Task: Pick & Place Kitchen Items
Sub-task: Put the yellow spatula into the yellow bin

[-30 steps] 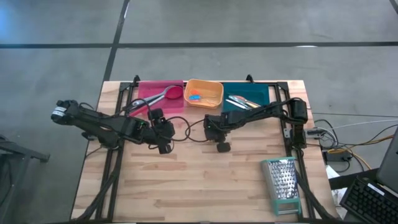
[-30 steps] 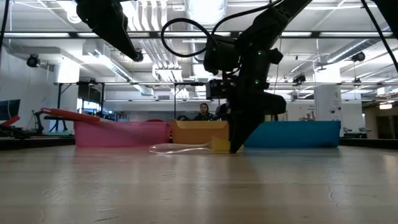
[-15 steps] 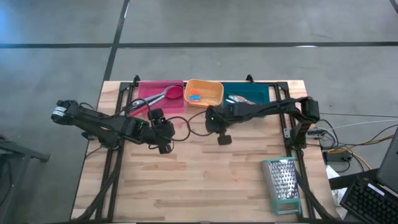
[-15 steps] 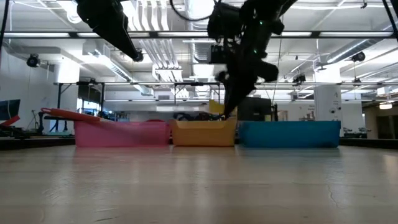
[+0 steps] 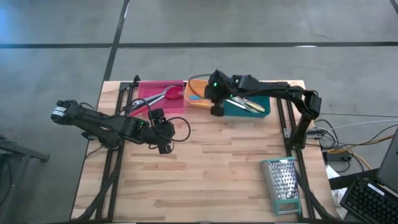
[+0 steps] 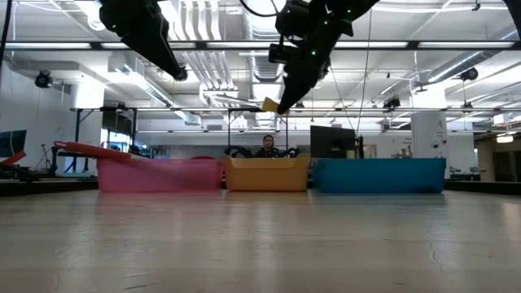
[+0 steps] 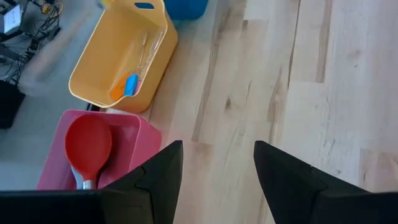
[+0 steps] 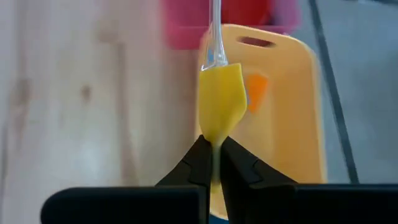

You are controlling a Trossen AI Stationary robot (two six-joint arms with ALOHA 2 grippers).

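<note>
A: What is seen around the orange bin (image 5: 198,99)?

B: The right gripper (image 8: 214,163) is held above the orange bin, its fingers pinched on a yellow spatula (image 8: 221,102) with a clear handle. The left gripper (image 7: 214,165) is kept over bare wood near the bin, fingers spread, nothing held.

A: Inside the bin?

B: Small blue and orange pieces (image 7: 124,87) are seen.

High view: slanting down over whole table (image 5: 205,180). Low view: tabletop level, facing the room. Wrist views: close, downward, probably steeply; all share the orange bin (image 7: 118,62).
</note>
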